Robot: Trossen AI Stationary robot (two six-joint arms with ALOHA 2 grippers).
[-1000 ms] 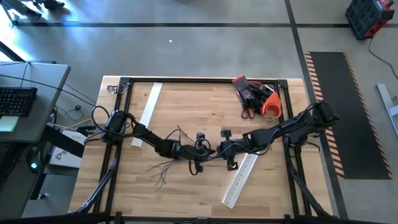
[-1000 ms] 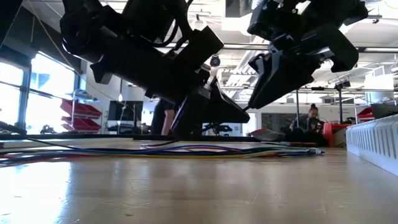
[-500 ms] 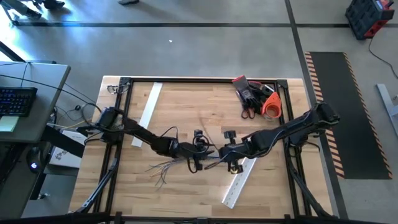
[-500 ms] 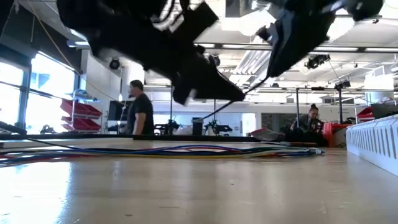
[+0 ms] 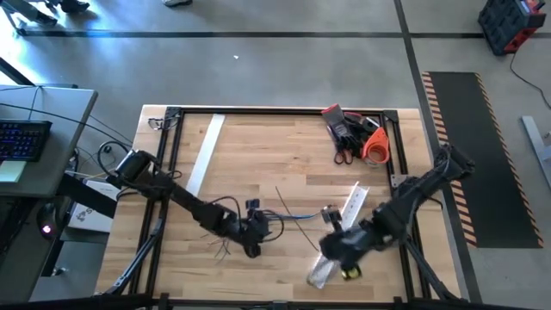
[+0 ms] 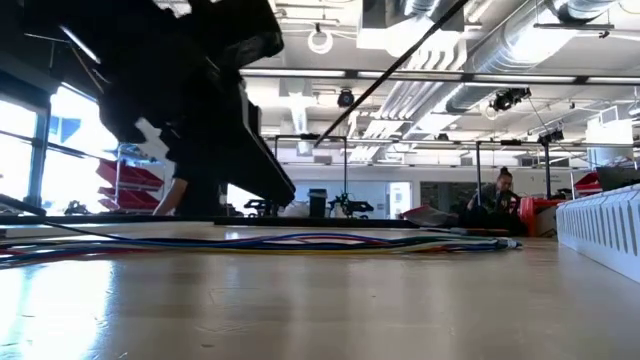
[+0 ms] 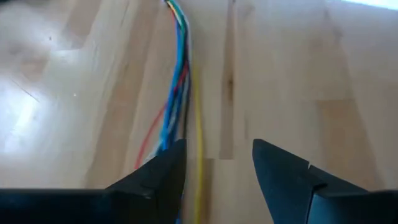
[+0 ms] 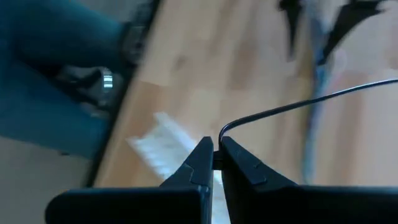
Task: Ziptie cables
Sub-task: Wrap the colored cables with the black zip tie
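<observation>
The cables (image 5: 297, 217) lie on the wooden table as a loose bunch of thin coloured wires (image 7: 177, 93), stretched flat along it in the low view (image 6: 300, 241). My left gripper (image 5: 255, 244) hovers open over them; the wires run between its fingers (image 7: 217, 165). My right gripper (image 5: 331, 248) is raised near the table's front, shut (image 8: 216, 152) on a thin black strand (image 8: 298, 102). In the low view this strand (image 6: 400, 65) rises at a slant from a free end above the bunch and leaves the picture at the top. My right gripper pinches the black strand's bent end (image 8: 221, 135) between its two fingertips. The fingers slant downward. From the pinch the strand runs stiffly away to a free end, clear of the table.
One white channel strip (image 5: 205, 153) lies at the far left of the table. Another channel strip (image 5: 351, 207) lies under my right arm and shows at the low view's right (image 6: 600, 225). A heap of red, black and orange tools (image 5: 355, 133) sits at the far right corner. A person (image 6: 500, 195) sits in the room behind.
My left gripper has opened, let go of the black strand and drawn back toward the table's near left. My right gripper, shut on the black strand, has risen and swung toward the near edge, carrying the strand along. The cables stay on the table.
</observation>
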